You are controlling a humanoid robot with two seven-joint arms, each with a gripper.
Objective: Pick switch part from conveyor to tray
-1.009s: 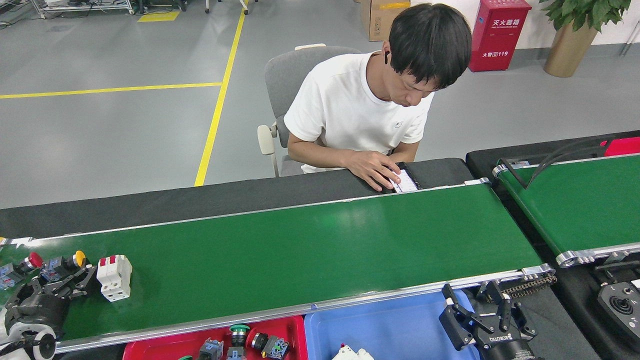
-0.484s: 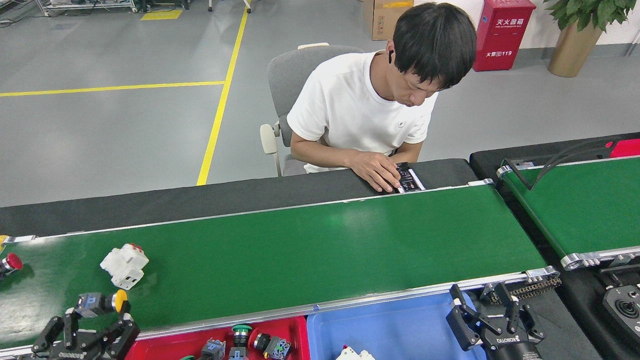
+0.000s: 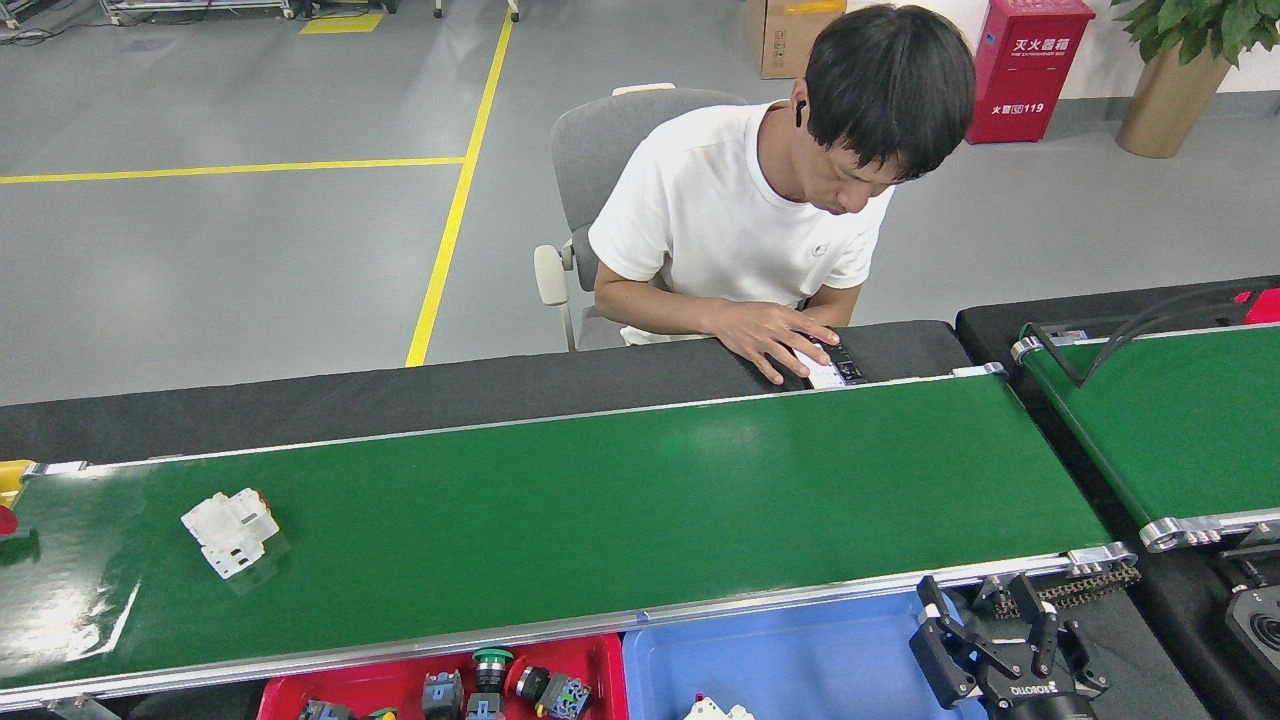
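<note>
L arm gone; white switch part (image 3: 230, 530) nr conveyor (image 3: 620, 500) left end, maybe tipped.

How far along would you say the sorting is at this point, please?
Partly done: several push-button switches lie in the red tray, and a white part in the blue tray. Nothing is visibly in hand; the right hand is open and empty, the left out of view. Left: a white switch part on the conveyor.

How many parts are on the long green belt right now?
2 in view: a white blocky plastic switch part lying tipped over near the left end of the glossy dark-green conveyor, and a red-topped part cut off at the left frame edge. More may be hidden beyond it.
</note>
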